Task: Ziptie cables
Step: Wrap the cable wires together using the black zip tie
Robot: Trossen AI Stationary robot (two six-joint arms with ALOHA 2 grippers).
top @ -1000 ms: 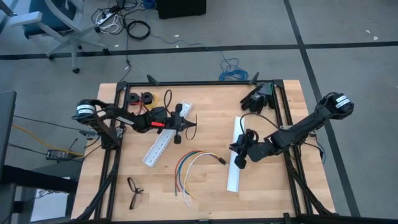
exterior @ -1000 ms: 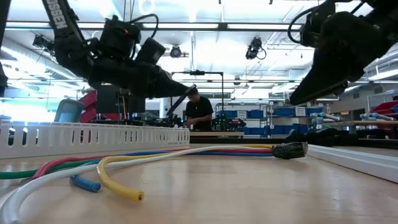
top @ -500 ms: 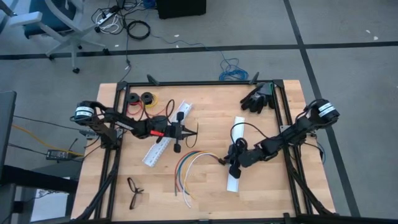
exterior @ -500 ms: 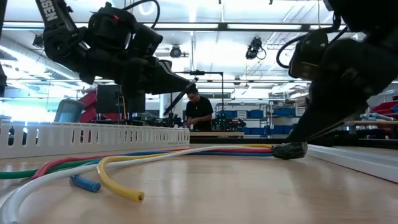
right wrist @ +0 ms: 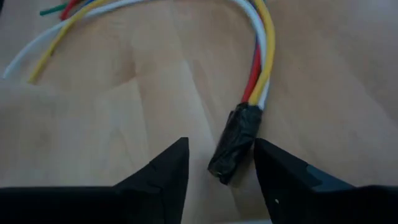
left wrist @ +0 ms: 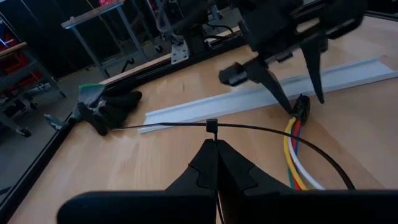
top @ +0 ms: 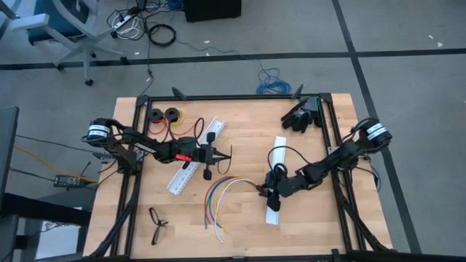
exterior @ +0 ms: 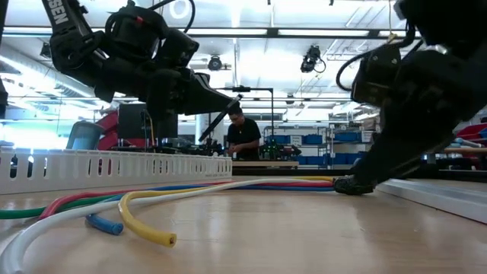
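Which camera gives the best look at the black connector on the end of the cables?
The right wrist view: the black connector fills the frame between the open right gripper fingers. The low view shows it side-on under that gripper; the left wrist view, partly; the high view, a tiny speck.

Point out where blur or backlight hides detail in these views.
Low view: bright ceiling lights leave both arms as dark silhouettes. Right wrist view: the black taped connector on the coloured wires is soft, too close. Left wrist view: the thin black plastic ziptie is sharp; the far dark glove is blurred.
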